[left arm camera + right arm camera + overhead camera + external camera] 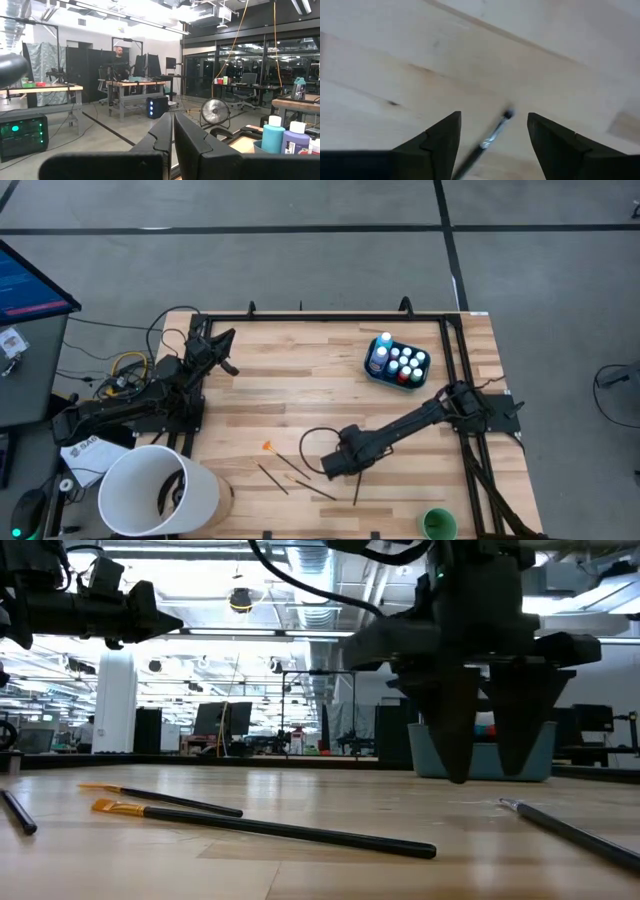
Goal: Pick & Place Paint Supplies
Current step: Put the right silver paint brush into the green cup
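Below, right end effector (492, 131) agape astride brush (492, 135).

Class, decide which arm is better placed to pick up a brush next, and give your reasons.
The right. Its gripper hangs open just above a brush, fingers either side. The left gripper is shut, raised at the table's far left edge, away from the brushes.

Bottles (402, 364) stand in a tub (374, 372) toward the worktop's (300, 380) right rear; brushes (297, 477) lie near its front.

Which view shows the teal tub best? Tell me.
The high view: the tub shows whole, bottles inside. The low view has it behind the right fingers; the left wrist shows only a corner; the right wrist none.
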### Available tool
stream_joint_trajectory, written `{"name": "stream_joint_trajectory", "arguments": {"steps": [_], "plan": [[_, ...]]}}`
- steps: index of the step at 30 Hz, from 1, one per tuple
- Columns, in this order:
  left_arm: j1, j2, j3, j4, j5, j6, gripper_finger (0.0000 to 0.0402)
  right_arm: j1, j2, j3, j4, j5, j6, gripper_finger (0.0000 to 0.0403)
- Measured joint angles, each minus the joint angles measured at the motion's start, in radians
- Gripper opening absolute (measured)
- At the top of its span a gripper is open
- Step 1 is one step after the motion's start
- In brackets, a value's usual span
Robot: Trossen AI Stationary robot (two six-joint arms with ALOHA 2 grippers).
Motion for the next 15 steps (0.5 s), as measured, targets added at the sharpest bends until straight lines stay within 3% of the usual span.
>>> {"name": "stream_joint_trajectory", "arguments": {"steps": [10, 15], "plan": [[0.000, 0.000, 0.000, 0.000, 0.000, 0.000, 0.0008, 0.026, 0.013, -0.006, 0.045, -0.050, 0.243, 0.0220], [0.000, 0.000, 0.000, 0.000, 0.000, 0.000, 0.0008, 0.012, 0.024, -0.005, 0.086, -0.077, 0.286, 0.0220]]}}
